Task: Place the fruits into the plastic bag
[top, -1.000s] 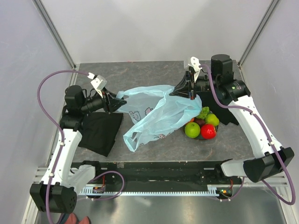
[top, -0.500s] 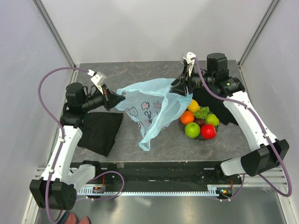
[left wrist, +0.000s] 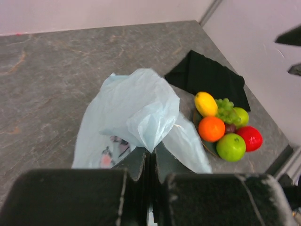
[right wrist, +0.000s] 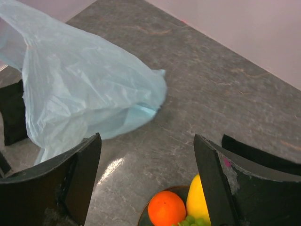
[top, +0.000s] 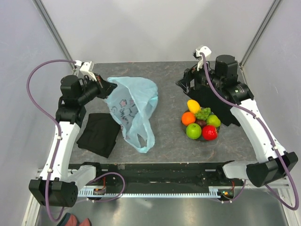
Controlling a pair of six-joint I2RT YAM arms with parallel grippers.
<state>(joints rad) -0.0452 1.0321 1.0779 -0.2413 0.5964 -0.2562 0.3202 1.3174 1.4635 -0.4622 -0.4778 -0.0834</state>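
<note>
The light-blue plastic bag (top: 131, 106) droops from the left gripper (top: 112, 86) down onto the table at centre left. That gripper (left wrist: 151, 157) is shut on a pinched fold of the bag (left wrist: 136, 103). The fruits lie heaped on a plate at right: yellow one (top: 193, 106), orange (top: 188, 117), green apple (top: 193, 131), red apple (top: 209, 132), grapes (top: 203, 113). The right gripper (top: 185, 81) hovers behind the pile, open and empty. In its wrist view the right gripper (right wrist: 146, 141) frames bare table, with the orange (right wrist: 166, 208) and the bag (right wrist: 80, 89) apart from it.
A black cloth (top: 99, 134) lies at the front left beside the bag. Another black cloth (left wrist: 207, 77) lies behind the fruit, under the right arm. The dark plate rim (right wrist: 144, 213) shows below the orange. White walls enclose the table on three sides.
The right gripper has opened and let go of the bag, drawing back to the right. The left gripper closed on the bag and pulled it left, uncovering the fruit pile.
</note>
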